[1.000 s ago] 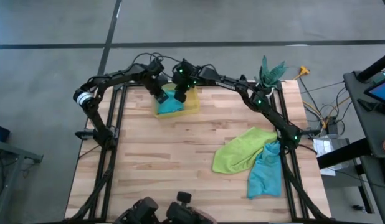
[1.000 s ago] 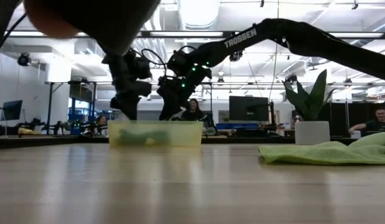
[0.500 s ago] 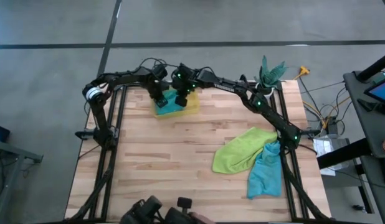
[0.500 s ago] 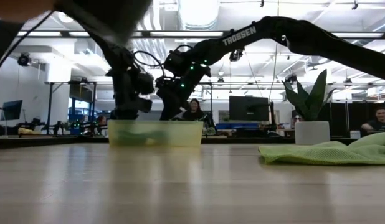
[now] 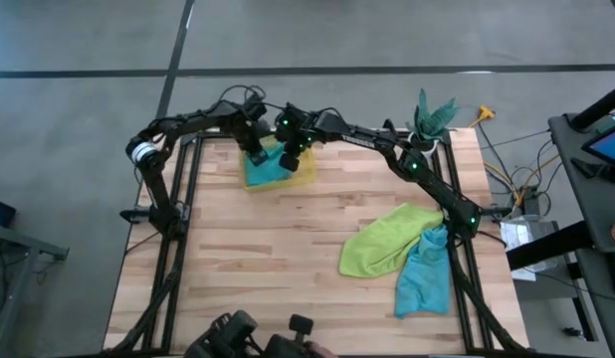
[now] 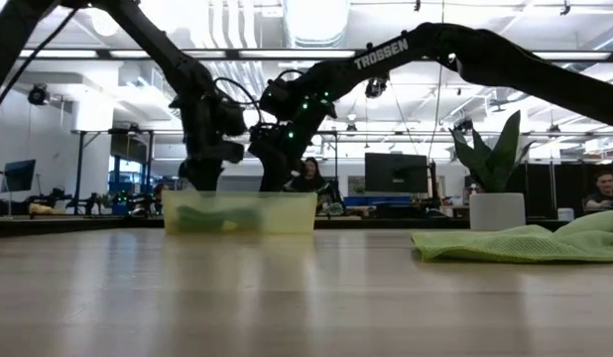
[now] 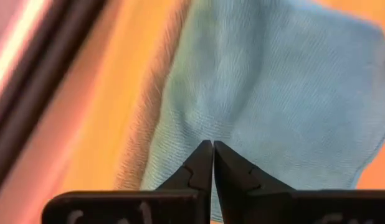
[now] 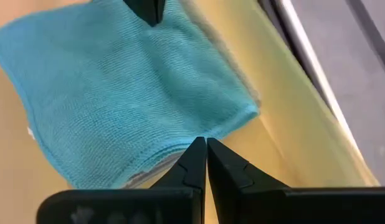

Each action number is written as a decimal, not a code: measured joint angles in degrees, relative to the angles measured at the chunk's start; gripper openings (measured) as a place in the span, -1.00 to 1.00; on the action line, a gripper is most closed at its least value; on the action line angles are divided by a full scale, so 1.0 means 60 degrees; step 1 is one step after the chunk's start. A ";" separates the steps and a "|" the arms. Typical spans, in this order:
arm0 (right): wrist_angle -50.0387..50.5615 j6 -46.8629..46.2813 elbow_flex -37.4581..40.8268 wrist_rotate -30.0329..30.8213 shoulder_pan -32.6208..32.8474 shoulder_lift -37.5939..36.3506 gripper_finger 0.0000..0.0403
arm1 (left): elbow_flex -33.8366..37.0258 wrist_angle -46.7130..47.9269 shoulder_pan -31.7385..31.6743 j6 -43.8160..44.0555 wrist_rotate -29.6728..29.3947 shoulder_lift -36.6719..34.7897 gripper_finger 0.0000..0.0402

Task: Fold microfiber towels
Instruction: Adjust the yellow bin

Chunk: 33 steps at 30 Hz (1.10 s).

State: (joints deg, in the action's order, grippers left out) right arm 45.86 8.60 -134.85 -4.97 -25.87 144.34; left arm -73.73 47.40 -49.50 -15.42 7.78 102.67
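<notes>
**Both arms over the folded towel in the bin**

A folded teal towel (image 5: 265,167) lies in the yellow bin (image 5: 306,167) at the far side of the table (image 5: 278,259), left of the middle. In the right wrist view the towel (image 8: 118,99) shows stacked layers at its edge, and a paler layer peeks out underneath.

The left gripper (image 5: 256,154) hangs over the towel's left part with its fingers pressed together, tips just above the cloth (image 7: 273,106) and holding nothing. The right gripper (image 5: 289,157) is just beside it, over the towel's right edge inside the bin, also pinched shut and empty. In the low view both grippers reach down into the bin (image 6: 239,212) side by side.

Well apart, at the right edge of the table, a lime green towel (image 5: 385,239) lies crumpled and unfolded. A second teal towel (image 5: 425,270) lies partly under it and runs toward the near edge. A potted plant (image 5: 432,117) stands at the far right corner.
</notes>
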 joint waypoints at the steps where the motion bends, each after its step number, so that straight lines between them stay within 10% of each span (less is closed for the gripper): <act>1: 0.0058 -0.0210 0.0004 0.0150 0.0000 -0.0105 -0.96 | -0.0049 -0.0071 0.0000 0.0003 0.0000 -0.0102 -1.00; 8: 0.0644 -0.2022 -0.0007 0.0979 -0.0138 -0.1067 -0.96 | -0.0199 0.0002 0.0000 0.0247 -0.0024 -0.0885 -1.00; 17: 0.2080 -0.3030 0.0068 -0.0732 -0.0656 -0.0469 -0.96 | -0.0209 0.0247 0.0018 0.2029 -0.0035 -0.3165 -1.00; 33: -0.0950 -0.5194 0.0044 -0.1069 -0.1103 0.0570 -0.96 | -0.0185 0.0375 0.0827 0.5290 0.0030 -0.6364 -1.00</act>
State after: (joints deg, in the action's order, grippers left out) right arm 40.16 -22.57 -134.58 -11.38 -32.49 147.76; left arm -74.84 49.65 -44.53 16.33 7.97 64.49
